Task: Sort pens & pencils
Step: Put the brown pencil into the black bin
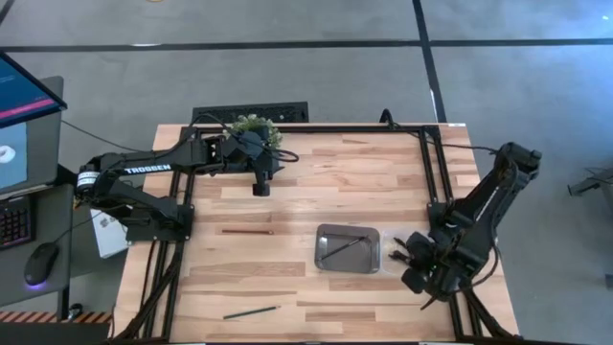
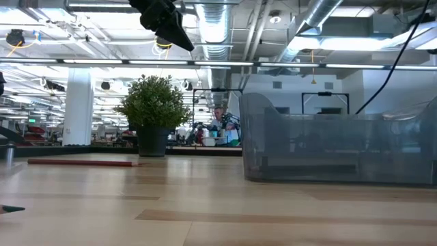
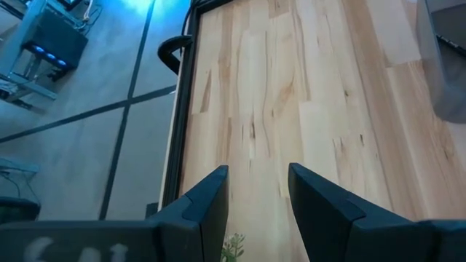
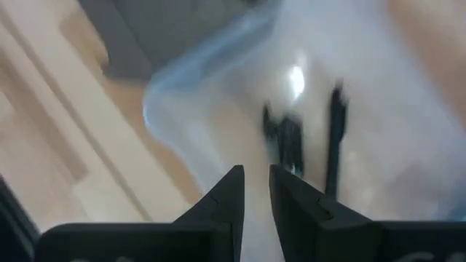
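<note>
From above: my right gripper [image 1: 414,257] sits just off the right edge of the grey plastic tray [image 1: 348,248], near the table's [image 1: 383,177] right edge; my left gripper [image 1: 261,184] hangs high toward the far edge beside the potted plant [image 1: 254,127], waiting. One thin stick, likely a pencil [image 1: 343,249], lies inside the tray, its long axis diagonal, running from the tray's near-left corner toward its far-right corner. A reddish pencil [image 1: 246,231] rests on the bare wood left of the tray, long axis parallel to the table's near edge. A greenish pencil [image 1: 251,311] lies close to the near edge, slightly slanted. Level view: the tray wall [image 2: 334,147] fills the right; the reddish pencil [image 2: 80,162] shows as a flat line toward the far edge, ahead of the plant [image 2: 153,113]; my left gripper [image 2: 171,24] is well clear overhead. Left wrist: my left fingers [image 3: 211,200] stand moderately apart with nothing between them, only wood below. Right wrist: my right fingers [image 4: 231,193] are drawn narrow, a slim gap, nothing visibly held; below them a pale blurred container with dark stick shapes, probably pens [image 4: 291,138], roughly side by side. Judgement: the right arm looks to be at a drop or retreat; best lift straight before travelling, then approach the next pencil with fingers set across its long axis, gripping mid-length so it does not swing.
</note>
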